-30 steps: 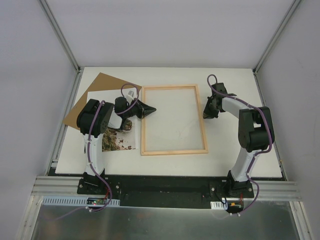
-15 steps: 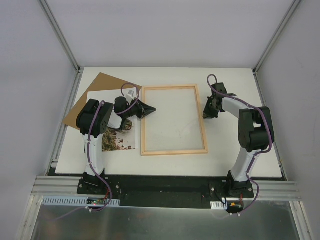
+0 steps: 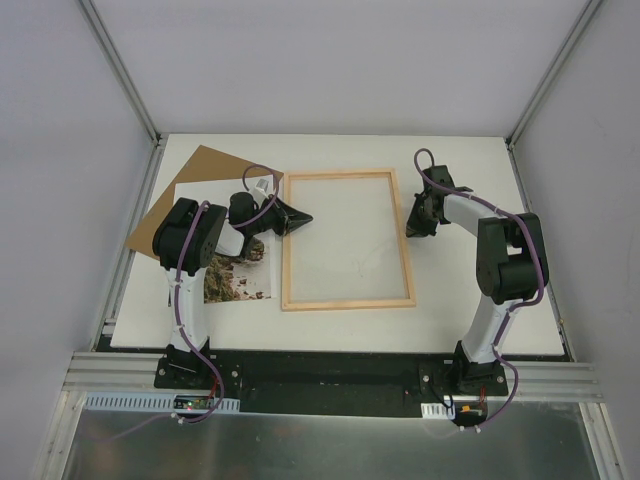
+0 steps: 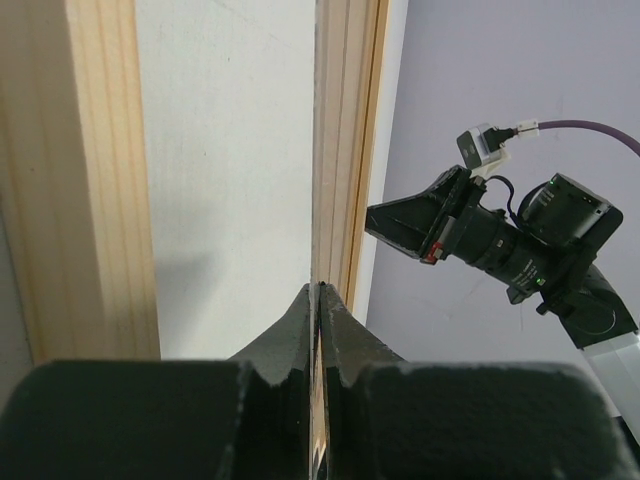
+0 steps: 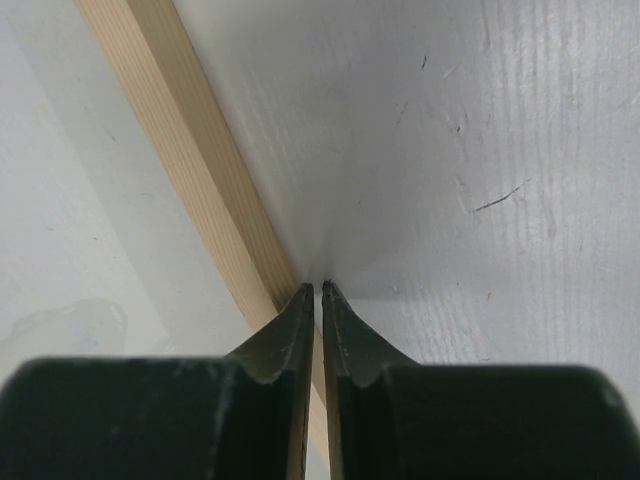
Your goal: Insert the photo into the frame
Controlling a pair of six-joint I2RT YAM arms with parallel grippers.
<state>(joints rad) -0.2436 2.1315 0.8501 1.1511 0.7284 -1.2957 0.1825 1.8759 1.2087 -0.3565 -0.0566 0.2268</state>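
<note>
The light wood frame [image 3: 348, 301] lies flat mid-table. The photo [image 3: 240, 282] lies left of it, partly under my left arm, cliff picture up with pale sky at the far end. My left gripper [image 3: 303, 219] is at the frame's left rail, rolled on its side. In the left wrist view it [image 4: 320, 288] is shut and looks across the frame [image 4: 105, 150]. My right gripper [image 3: 411, 231] is shut and empty. Its tips [image 5: 319, 287] touch the frame's right rail [image 5: 180, 110].
The brown backing board [image 3: 195, 165] lies at the far left, partly under the photo. The right arm's wrist camera [image 4: 500, 245] shows the frame's right rail close up. Metal posts and grey walls enclose the white table [image 3: 470, 310].
The picture part of the photo beside my left arm has shifted slightly. Both arms and the frame look unmoved.
</note>
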